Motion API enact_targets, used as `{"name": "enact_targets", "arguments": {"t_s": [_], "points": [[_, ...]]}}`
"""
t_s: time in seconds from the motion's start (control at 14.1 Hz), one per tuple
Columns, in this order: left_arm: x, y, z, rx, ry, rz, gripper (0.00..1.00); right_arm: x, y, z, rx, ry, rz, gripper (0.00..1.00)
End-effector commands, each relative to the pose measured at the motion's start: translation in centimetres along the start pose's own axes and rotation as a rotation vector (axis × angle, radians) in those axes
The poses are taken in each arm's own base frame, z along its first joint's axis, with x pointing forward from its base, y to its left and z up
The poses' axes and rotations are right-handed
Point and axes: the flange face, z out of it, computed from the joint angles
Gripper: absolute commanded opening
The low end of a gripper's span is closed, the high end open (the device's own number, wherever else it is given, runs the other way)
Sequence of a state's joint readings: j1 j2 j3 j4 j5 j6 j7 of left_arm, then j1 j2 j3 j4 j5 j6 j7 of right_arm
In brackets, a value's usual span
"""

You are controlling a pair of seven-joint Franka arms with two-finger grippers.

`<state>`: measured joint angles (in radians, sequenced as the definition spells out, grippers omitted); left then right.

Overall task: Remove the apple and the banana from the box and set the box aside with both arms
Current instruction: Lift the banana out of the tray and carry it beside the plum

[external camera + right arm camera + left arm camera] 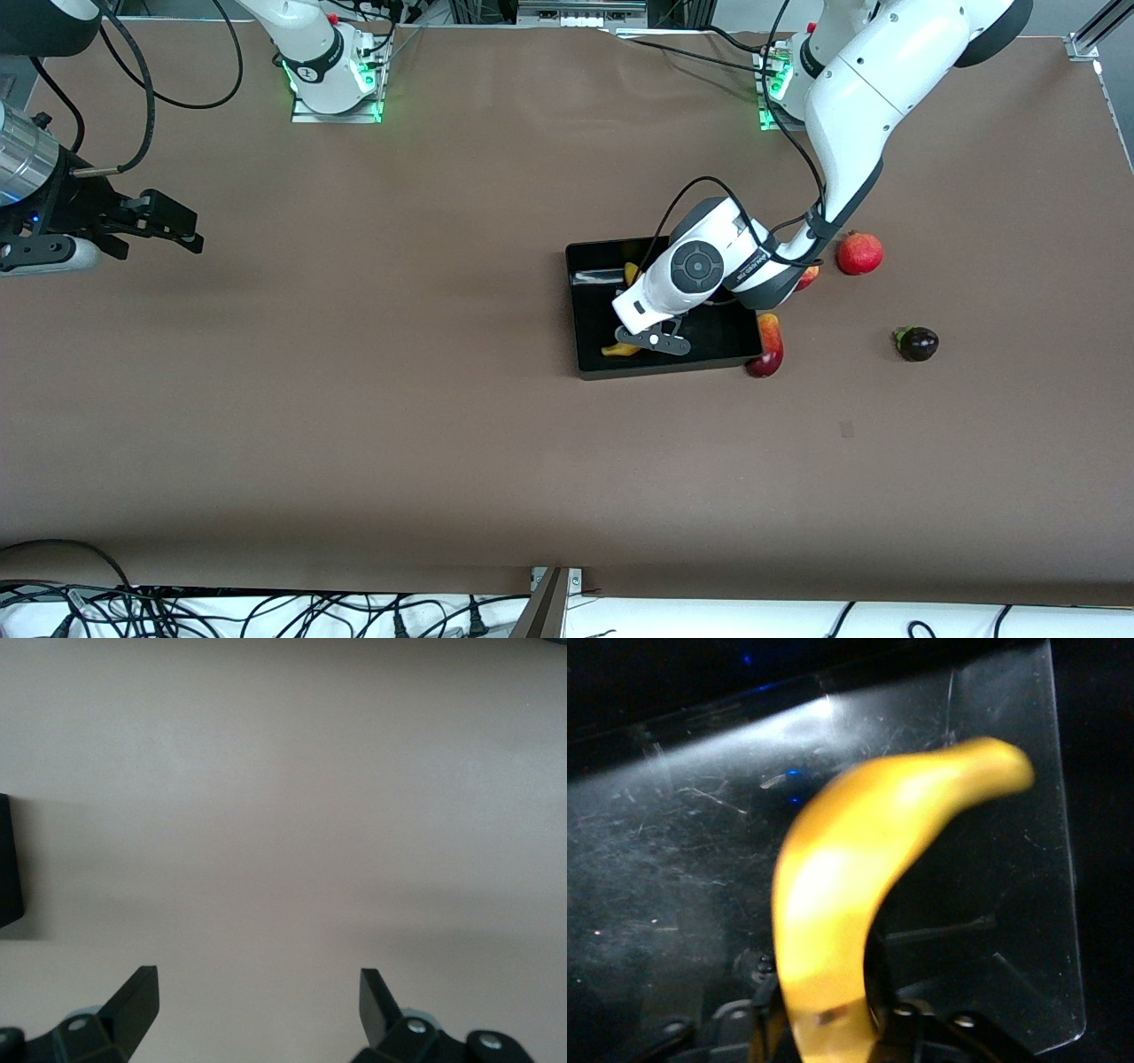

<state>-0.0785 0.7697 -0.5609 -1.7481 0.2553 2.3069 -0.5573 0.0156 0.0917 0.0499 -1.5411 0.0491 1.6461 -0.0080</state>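
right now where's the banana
The banana is in the black tray mid-table, toward the left arm's end, with the left claw shut on it; a red apple lies just outside the tray.

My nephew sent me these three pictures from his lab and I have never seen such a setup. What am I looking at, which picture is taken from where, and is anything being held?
These are two white robot arms at a brown table, each ending in a two-fingered pincer. The large picture looks down from a high camera facing them. The other two come from cameras on the arms' wrists.

The left pincer is down in a black tray and shut on a banana; its wrist picture shows that banana close up. The right pincer waits open over bare table at its own end.

Beside the tray lies a red-and-yellow apple. Toward the left arm's end lie a red pomegranate and a small dark purple fruit. Another red fruit peeks out under the left arm.
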Motion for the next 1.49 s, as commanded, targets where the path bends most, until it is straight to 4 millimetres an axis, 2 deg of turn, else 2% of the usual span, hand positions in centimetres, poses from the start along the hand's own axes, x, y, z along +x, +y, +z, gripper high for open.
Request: {"name": "enact_targets", "arguments": {"t_s": [0.0,0.28,0.43,0.57,0.71,0.85,1.0,1.07,1.28,1.42], "points": [[-0.3,0.1,-3.8,0.059,0.025,-0.042,0.00,-0.2,-0.2,-0.5,-0.015,0.000,-0.012,1.00],[-1.0,-1.1,-13.1,0.158,0.028,-0.078,0.00,-0.2,-0.2,-0.5,-0.015,0.000,-0.006,1.00],[-0.7,-2.4,-17.3,0.200,-0.004,-0.112,0.00,-0.2,-0.1,-0.5,-0.015,0.000,-0.003,1.00],[0.2,-5.8,-21.5,0.238,-0.059,-0.184,0.00,-0.2,-0.2,-0.5,-0.015,0.000,-0.005,1.00],[0.9,-11.2,-23.2,0.266,-0.109,-0.264,0.00,-0.2,-0.1,-0.5,-0.014,0.000,-0.002,1.00],[1.9,-18.1,-22.7,0.239,-0.147,-0.294,0.00,-0.2,-0.1,-0.5,-0.014,0.000,-0.002,1.00],[2.7,-25.0,-21.2,0.234,-0.172,-0.191,0.00,-0.2,-0.2,-0.5,-0.014,0.000,-0.003,1.00],[2.7,-27.1,-19.9,0.245,-0.171,-0.160,0.00,-0.2,-0.2,-0.5,-0.014,0.000,-0.003,1.00],[2.1,-31.2,-14.4,0.276,-0.101,-0.094,0.00,-0.2,-0.3,-0.5,-0.010,0.000,-0.004,1.00],[1.6,-33.3,-10.4,0.222,-0.034,-0.037,0.01,-0.2,-0.3,-0.5,-0.010,0.000,-0.004,1.00]]}}
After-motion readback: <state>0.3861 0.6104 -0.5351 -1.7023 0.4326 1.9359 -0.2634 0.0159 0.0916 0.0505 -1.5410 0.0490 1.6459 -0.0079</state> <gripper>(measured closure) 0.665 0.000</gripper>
